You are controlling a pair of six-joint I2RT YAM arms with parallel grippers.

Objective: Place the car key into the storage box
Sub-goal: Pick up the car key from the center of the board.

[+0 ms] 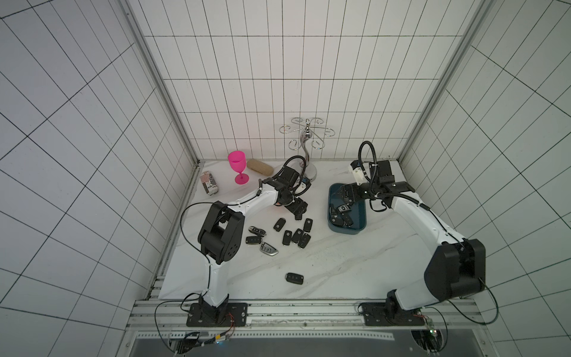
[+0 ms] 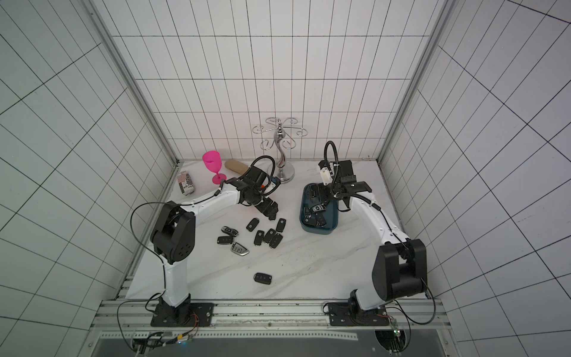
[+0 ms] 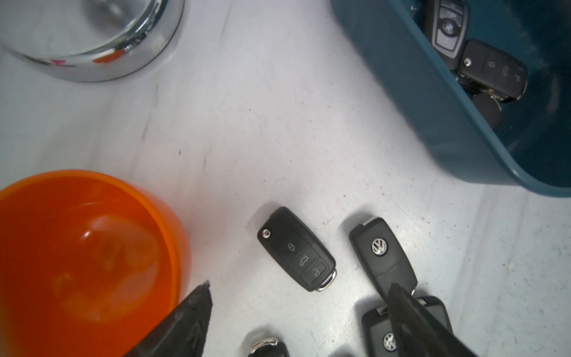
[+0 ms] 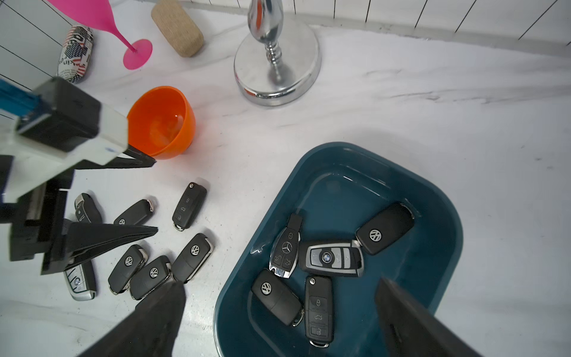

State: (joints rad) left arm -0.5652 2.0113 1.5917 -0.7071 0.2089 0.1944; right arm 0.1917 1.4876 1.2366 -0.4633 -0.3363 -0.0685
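Note:
The storage box (image 1: 349,230) (image 2: 319,230) is a dark teal tub at the right of the table, and several car keys (image 4: 327,258) lie inside it. My right gripper (image 4: 281,282) hangs open over the tub, holding nothing. More black car keys (image 1: 293,236) lie loose on the marble to the left. My left gripper (image 3: 298,287) (image 1: 298,212) is open and low over the table. A three-button flip key (image 3: 296,248) (image 4: 189,205) lies just ahead of its tips, untouched. A VW key (image 3: 383,253) lies beside one finger.
An orange bowl (image 3: 77,247) (image 4: 160,123) stands close beside my left gripper. At the back are a chrome hook stand (image 1: 306,145), a pink goblet (image 1: 237,167), a tan case (image 1: 260,167) and a flag-print case (image 1: 209,184). A lone key (image 1: 294,278) lies near the front.

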